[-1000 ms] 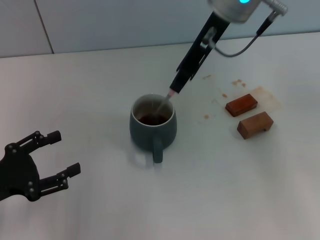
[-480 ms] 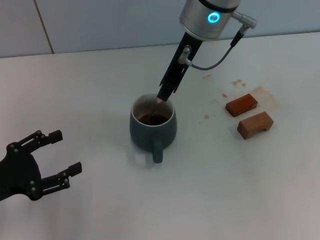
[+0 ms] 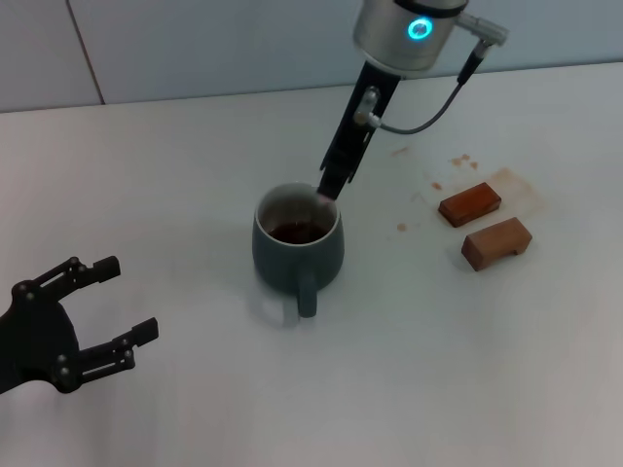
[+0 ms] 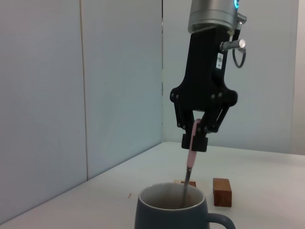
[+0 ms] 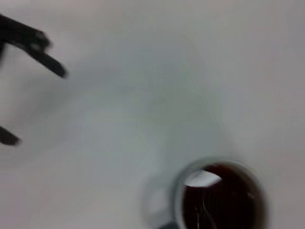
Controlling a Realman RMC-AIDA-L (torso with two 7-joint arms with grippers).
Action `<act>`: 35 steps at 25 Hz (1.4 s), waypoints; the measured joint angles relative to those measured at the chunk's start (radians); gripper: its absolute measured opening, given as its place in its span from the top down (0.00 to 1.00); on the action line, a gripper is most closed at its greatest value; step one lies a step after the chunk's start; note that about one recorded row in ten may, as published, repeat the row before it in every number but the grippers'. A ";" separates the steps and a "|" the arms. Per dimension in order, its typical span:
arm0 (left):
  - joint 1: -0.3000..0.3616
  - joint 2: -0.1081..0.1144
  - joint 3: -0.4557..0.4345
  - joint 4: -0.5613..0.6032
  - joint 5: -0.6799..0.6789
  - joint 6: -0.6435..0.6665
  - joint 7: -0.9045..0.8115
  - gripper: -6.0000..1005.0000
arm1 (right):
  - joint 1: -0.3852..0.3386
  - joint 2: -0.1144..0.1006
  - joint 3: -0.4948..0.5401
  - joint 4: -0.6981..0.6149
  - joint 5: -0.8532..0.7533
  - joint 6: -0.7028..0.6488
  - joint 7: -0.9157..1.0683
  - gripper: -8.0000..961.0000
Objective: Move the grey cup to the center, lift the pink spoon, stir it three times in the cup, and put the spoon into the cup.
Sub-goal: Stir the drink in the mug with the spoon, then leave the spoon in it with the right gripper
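1. The grey cup (image 3: 297, 243) stands upright near the middle of the white counter (image 3: 438, 370), handle toward the robot, with brown liquid (image 3: 297, 233) low inside. The right gripper (image 4: 196, 139) hangs above its far rim, fingers closed on the top of the pink spoon (image 4: 190, 153), whose metal neck runs down into the cup.
2. Knocking the cup is the main risk. The spoon leans toward the far wall, so a wide stirring sweep could press the neck against the rim and push or tip the cup, since nothing braces it.
3. Splashing is likely if the sweep is fast; dried brown stains (image 3: 464, 161) already mark the counter near the two brown blocks (image 3: 484, 226).
4. The hold looks thin: only the end of the slim handle sits between the fingers. Drag from the liquid or a bump on the wall could twist the spoon in the hold, or pull it free early.
5. Releasing from this height would drop the spoon, which might bounce out or spatter; lowering first seems safer.
6. The left gripper (image 3: 73, 321) rests well apart at the near left edge, fingers spread and empty, too far off to steady the cup.
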 joint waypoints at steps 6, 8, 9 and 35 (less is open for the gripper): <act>0.001 0.000 0.000 0.000 -0.001 -0.004 0.000 0.15 | 0.011 0.016 -0.004 0.015 -0.002 0.064 0.001 0.87; 0.002 0.000 0.000 0.001 -0.001 -0.004 0.000 0.15 | 0.014 0.016 -0.004 0.020 -0.032 0.074 0.012 0.87; 0.002 0.000 0.000 0.002 -0.001 -0.004 0.000 0.15 | 0.014 0.016 -0.004 0.020 -0.045 0.071 0.017 0.87; 0.008 0.003 0.000 0.002 -0.003 0.004 0.002 0.15 | 0.018 0.023 0.006 -0.002 -0.054 0.081 0.025 0.87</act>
